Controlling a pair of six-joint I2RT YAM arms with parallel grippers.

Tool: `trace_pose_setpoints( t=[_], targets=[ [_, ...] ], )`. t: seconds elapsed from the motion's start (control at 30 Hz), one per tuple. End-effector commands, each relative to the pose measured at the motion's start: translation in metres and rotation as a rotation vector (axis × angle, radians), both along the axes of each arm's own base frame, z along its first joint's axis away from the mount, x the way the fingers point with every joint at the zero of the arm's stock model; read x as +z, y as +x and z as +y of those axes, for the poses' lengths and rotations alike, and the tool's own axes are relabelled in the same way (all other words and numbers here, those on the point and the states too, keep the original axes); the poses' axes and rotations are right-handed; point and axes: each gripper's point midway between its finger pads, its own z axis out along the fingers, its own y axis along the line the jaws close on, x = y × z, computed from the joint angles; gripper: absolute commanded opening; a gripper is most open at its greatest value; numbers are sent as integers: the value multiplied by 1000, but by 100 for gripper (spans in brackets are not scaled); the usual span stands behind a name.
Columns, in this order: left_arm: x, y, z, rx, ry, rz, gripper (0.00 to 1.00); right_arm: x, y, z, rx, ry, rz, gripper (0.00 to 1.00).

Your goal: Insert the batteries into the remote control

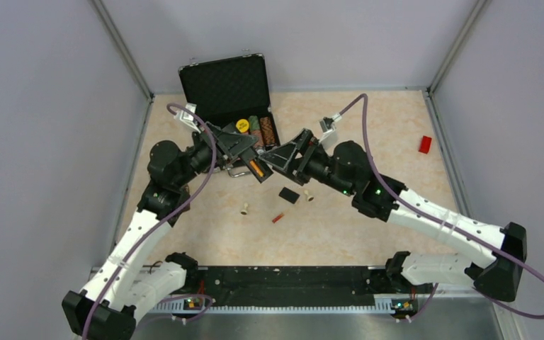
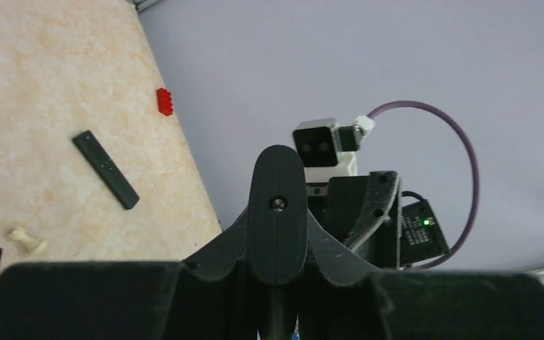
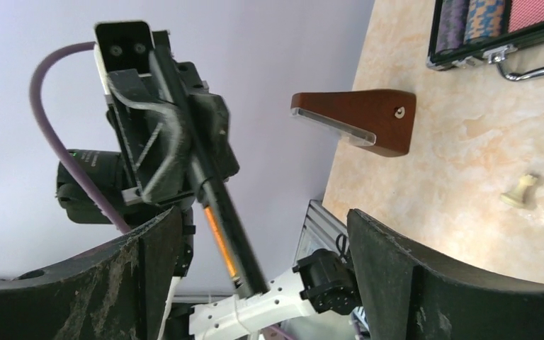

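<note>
My left gripper [image 1: 244, 152] is shut on the remote control [image 1: 262, 175], a slim black bar held above the table and slanting down to the right. One orange battery [image 1: 255, 167] lies in its open back and shows as an orange strip [image 3: 219, 237] in the right wrist view. In the left wrist view the remote [image 2: 278, 205] stands edge-on between my shut fingers. My right gripper [image 1: 270, 161] is open just right of the remote's lower end, touching nothing [image 3: 262, 227]. Another red-orange battery [image 1: 278, 217] lies on the table. The black back cover [image 1: 288, 195] lies beside it.
An open black case [image 1: 230, 92] with small items stands at the back. Cream pegs [image 1: 244, 208] [image 1: 309, 196] lie near the cover. A red block [image 1: 425, 144] sits far right. Another black remote with small buttons lies on the table, and a brown wooden wedge [image 3: 358, 120] stands near the case.
</note>
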Motion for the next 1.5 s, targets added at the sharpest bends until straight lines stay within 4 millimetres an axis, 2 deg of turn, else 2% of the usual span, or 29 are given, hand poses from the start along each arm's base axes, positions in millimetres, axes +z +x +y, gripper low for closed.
trace_pose_setpoints(
  t=[0.0, 0.13, 0.3, 0.5, 0.63, 0.7, 0.9, 1.13, 1.27, 1.37, 1.47],
  targets=[
    [-8, 0, 7, 39, 109, -84, 0, 37, -4, -34, -40, 21, -77, 85],
    [-27, 3, 9, 53, 201, -92, 0, 12, 3, -64, -146, -96, -46, 80],
    [-58, 10, 18, 100, 333, -64, 0, -58, 15, -88, -232, -440, 47, 65],
    [-80, 18, 39, 218, 432, -36, 0, -150, 15, -91, -216, -712, 209, 55],
    [-85, 21, 62, 335, 505, -23, 0, -194, 6, -72, -180, -798, 288, 53],
    [-84, 20, 69, 369, 523, -28, 0, -207, 1, -59, -175, -823, 311, 48],
    [-83, 13, 80, 408, 543, -28, 0, -251, -6, -33, -179, -873, 431, 43],
    [-85, 7, 114, 568, 593, 8, 0, -271, -6, -8, -191, -869, 496, 43],
    [-82, 1, 121, 594, 601, 2, 0, -287, -6, 1, -198, -886, 548, 41],
    [-83, -2, 123, 599, 610, 1, 0, -299, -8, -1, -230, -911, 604, 35],
    [-83, -3, 125, 601, 613, 2, 0, -303, -7, -3, -254, -921, 617, 33]
  ],
)
